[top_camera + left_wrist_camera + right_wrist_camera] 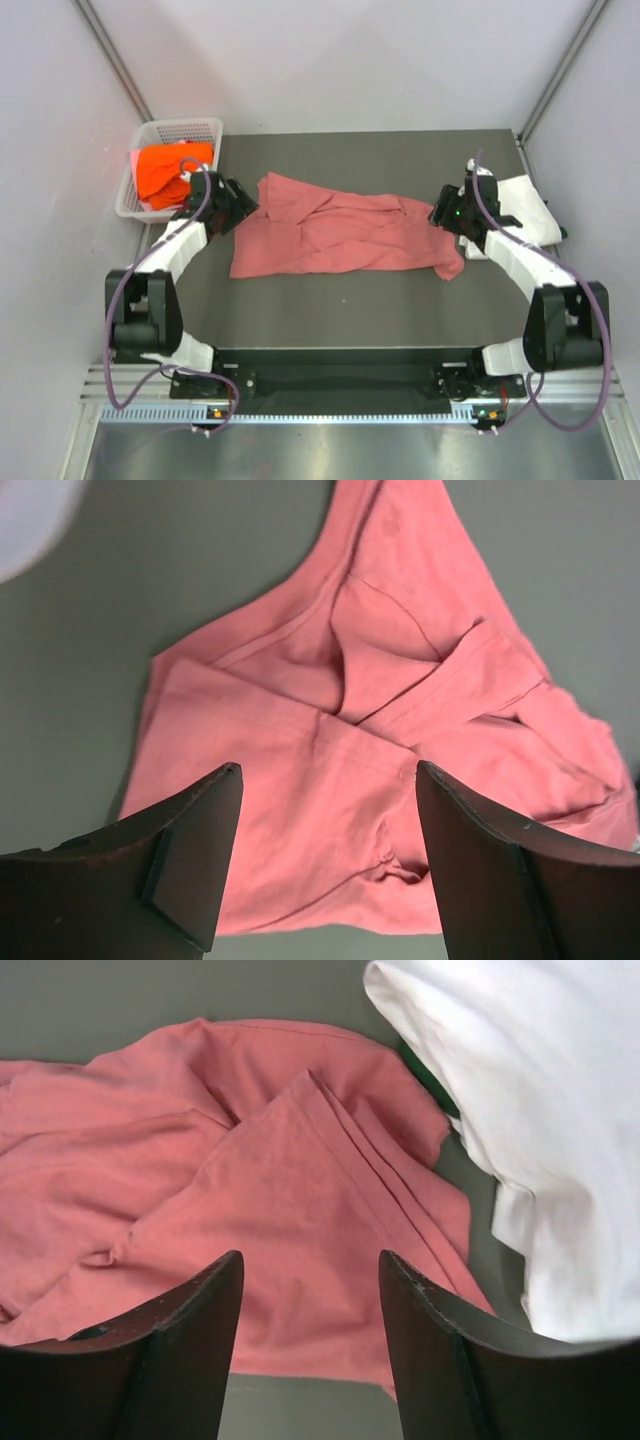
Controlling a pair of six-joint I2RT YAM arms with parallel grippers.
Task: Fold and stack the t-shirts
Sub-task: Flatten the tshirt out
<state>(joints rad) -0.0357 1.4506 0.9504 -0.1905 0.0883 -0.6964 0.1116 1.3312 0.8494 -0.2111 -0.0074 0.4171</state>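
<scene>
**Garment position.** The pink-red t-shirt (340,235) lies rumpled across the middle of the table (360,310), with its long axis running left to right. Its near edge is roughly straight. Its far edge is irregular, with a bunched fold at the far left. In the left wrist view, a hemmed band crosses the body cloth diagonally.

**Left fingers** (190,865). These are set wide apart with nothing between them, positioned over the left end of the pink-red t-shirt. Bare table shows beyond the cloth's left edge.

**Right fingers** (190,1335). These are apart with nothing between them, positioned over the garment's right end, where layered hems run down to a pointed corner.

**Other garments.**
- The white t-shirt (525,205) sits at the table's right edge, just beside that corner. Whether the two cloths touch cannot be told. In the right wrist view it fills the right side of the frame.
- The orange t-shirt (165,172) is bunched inside the white mesh basket (185,127) at the far-left corner, apart from the pink-red t-shirt.

**Open room.**
- Near side — a broad bare band of table runs between the garment's near edge and the arm bases.
- Far side — a narrower bare strip lies behind the garment.
- Right side — clearance is tight, because the pink-red corner and the white t-shirt crowd together.
</scene>
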